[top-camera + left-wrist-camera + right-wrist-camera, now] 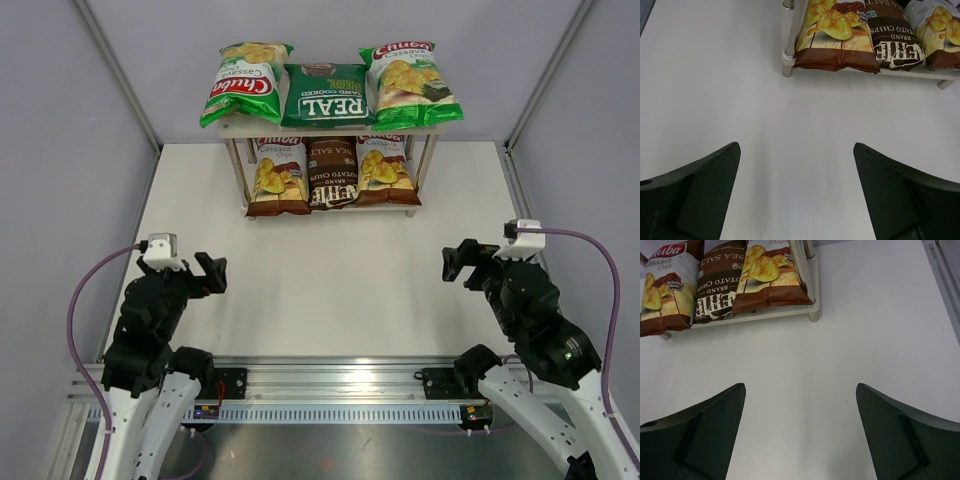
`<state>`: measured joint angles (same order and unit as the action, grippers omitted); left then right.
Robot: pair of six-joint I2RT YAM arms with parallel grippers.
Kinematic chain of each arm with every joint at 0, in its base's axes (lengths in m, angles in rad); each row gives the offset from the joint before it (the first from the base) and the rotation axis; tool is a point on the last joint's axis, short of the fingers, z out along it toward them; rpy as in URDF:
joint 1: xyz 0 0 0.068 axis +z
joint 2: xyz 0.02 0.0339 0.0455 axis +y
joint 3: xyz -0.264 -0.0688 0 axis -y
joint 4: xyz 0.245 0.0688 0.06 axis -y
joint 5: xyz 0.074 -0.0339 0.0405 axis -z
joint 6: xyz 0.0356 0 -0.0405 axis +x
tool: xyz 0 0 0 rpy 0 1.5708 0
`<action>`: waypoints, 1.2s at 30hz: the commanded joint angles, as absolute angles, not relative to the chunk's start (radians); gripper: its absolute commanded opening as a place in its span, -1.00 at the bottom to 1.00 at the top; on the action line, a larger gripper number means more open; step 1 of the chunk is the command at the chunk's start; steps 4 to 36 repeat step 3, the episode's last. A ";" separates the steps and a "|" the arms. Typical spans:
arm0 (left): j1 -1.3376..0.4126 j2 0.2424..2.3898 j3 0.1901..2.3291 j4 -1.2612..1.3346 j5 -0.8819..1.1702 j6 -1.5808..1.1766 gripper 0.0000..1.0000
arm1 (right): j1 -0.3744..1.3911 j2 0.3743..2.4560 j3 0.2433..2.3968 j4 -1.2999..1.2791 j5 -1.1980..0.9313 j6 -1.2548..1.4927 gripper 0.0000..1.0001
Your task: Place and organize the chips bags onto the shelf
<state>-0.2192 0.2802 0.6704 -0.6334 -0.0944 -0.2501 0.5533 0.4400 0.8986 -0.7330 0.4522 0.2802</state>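
The shelf [428, 146] stands at the far middle of the table. On its top board lie a light-green Chuba bag [245, 81], the dark-green REAL bag [325, 95] and a second light-green Chuba bag [408, 83]. On the lower board lie a brown-and-white Chuba bag [277, 176], the dark-brown Kettle bag [332, 173] and another brown-and-white Chuba bag [385, 170]. The lower bags also show in the left wrist view [835, 35] and the right wrist view [770, 275]. My left gripper [214, 273] and right gripper [457, 262] are open and empty, near the front edge, far from the shelf.
White walls close in the table at the left, right and back. A metal rail [330, 385] with both arm bases runs along the near edge. A shelf leg [789, 50] shows in the left wrist view, another leg [812, 300] in the right wrist view.
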 commanded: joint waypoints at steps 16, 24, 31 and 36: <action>-0.213 0.276 0.664 -0.578 -0.055 -0.225 0.98 | 0.551 0.465 0.896 -0.686 0.457 0.262 0.99; -0.213 0.276 0.664 -0.578 -0.055 -0.225 0.98 | 0.551 0.465 0.896 -0.686 0.457 0.262 0.99; -0.213 0.276 0.664 -0.578 -0.055 -0.225 0.98 | 0.551 0.465 0.896 -0.686 0.457 0.262 0.99; -0.213 0.276 0.664 -0.578 -0.055 -0.225 0.98 | 0.551 0.465 0.896 -0.686 0.457 0.262 0.99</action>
